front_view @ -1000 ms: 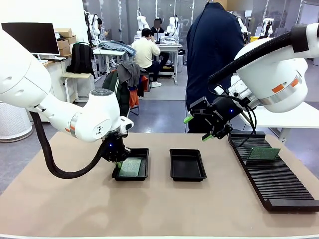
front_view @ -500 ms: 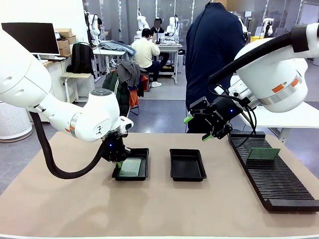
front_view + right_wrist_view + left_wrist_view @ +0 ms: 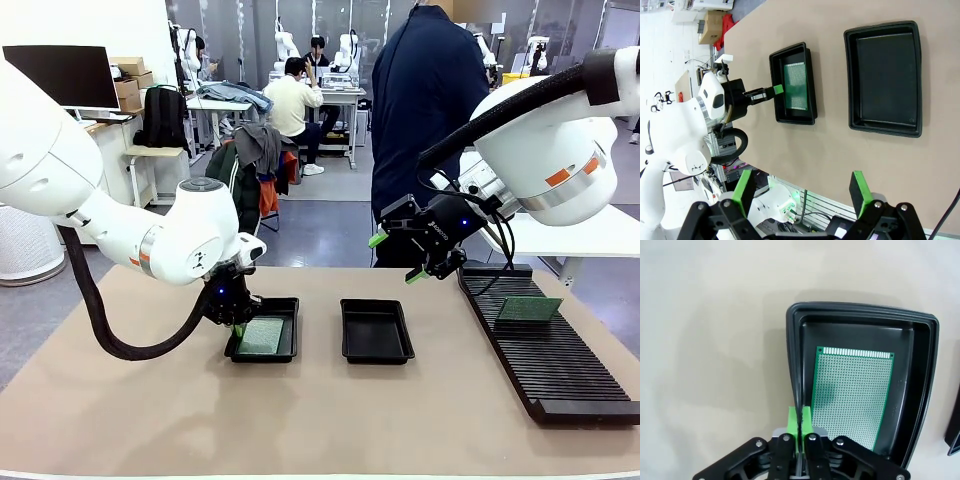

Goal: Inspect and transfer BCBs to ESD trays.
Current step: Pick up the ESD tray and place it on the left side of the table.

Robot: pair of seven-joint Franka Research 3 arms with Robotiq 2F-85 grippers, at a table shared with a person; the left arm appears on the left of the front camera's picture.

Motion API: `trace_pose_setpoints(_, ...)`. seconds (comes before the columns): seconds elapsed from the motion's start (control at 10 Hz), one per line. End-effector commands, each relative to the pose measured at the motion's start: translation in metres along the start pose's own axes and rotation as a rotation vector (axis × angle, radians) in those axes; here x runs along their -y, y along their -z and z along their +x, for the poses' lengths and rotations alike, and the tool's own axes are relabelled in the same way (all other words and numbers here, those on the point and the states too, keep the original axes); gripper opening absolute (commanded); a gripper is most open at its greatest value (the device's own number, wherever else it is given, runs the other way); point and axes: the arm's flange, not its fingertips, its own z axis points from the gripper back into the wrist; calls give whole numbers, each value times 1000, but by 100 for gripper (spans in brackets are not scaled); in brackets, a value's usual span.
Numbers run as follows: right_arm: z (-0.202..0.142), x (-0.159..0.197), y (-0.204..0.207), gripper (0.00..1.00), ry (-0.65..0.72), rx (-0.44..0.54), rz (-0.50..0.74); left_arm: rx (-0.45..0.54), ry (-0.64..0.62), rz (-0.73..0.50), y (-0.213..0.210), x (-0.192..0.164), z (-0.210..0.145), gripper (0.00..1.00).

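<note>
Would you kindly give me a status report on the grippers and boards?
Left gripper shut at left tray's rim; right gripper open, aloft. One board flat in left tray; right tray empty; another board on rack. Nothing in the way.

Far beyond the left hand [image 3: 240, 328], a dark monitor [image 3: 62, 75] is standing against the white wall [image 3: 100, 22], with cardboard boxes [image 3: 128, 88] and a black backpack [image 3: 163, 115] sitting beside it. Grey floor [image 3: 330, 215] is stretching behind the beige surface [image 3: 320, 420] toward white desks [image 3: 338, 95] and draped jackets [image 3: 257, 150].
</note>
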Motion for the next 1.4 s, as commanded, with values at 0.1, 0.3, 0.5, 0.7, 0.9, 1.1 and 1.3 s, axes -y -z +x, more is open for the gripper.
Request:
trace_pose_setpoints(0.1,2,0,1,100,1,0,-1,22,-57,-103,-16,-33,2,3)
trace_pose_setpoints(0.3,2,0,1,100,1,0,-1,30,-64,-157,-26,-48,6,3)
trace_pose_setpoints(0.5,2,0,1,100,1,0,-1,51,-71,-238,-38,-76,12,3)
trace_pose_setpoints(0.7,2,0,1,100,1,0,-1,58,-48,-282,-55,-112,14,3)
trace_pose_setpoints(0.9,2,0,1,100,1,0,-1,53,-10,-270,-68,-158,15,3)
trace_pose_setpoints(1.1,2,0,1,100,1,0,-1,45,29,-258,-74,-202,12,3)
trace_pose_setpoints(1.3,2,0,1,100,1,0,-1,32,43,-258,-80,-238,7,3)
